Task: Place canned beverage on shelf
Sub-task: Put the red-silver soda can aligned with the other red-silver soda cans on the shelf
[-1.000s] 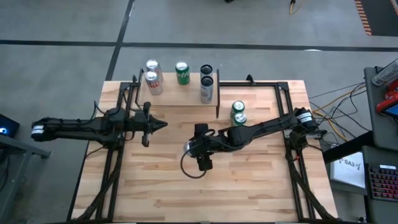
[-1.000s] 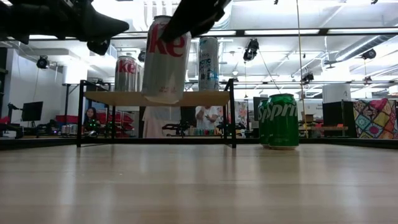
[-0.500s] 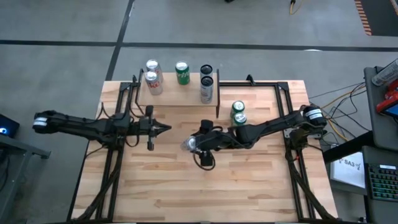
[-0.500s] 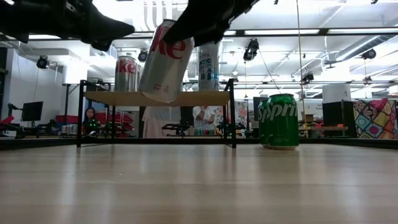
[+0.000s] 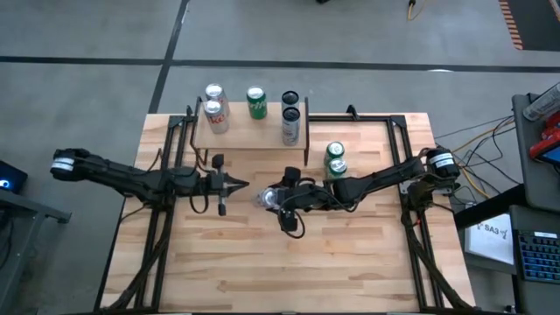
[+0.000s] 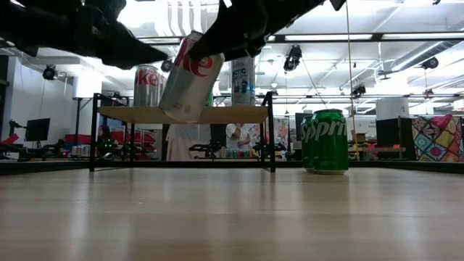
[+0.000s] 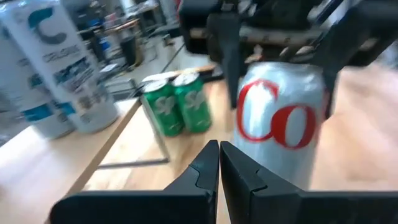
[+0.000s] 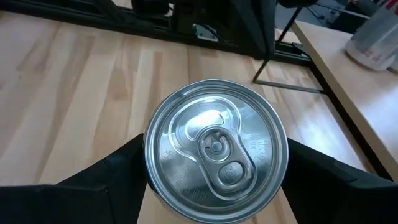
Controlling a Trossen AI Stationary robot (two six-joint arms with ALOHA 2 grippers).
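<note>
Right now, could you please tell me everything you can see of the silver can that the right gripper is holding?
The silver can is a metal drink can with red lettering on its side and a plain silver top with an unopened pull tab. The right gripper clamps it on both sides near the top. It hangs tilted in the air, clear of the table, in front of the shelf. The shut left gripper points at it from close by, not touching.
</note>
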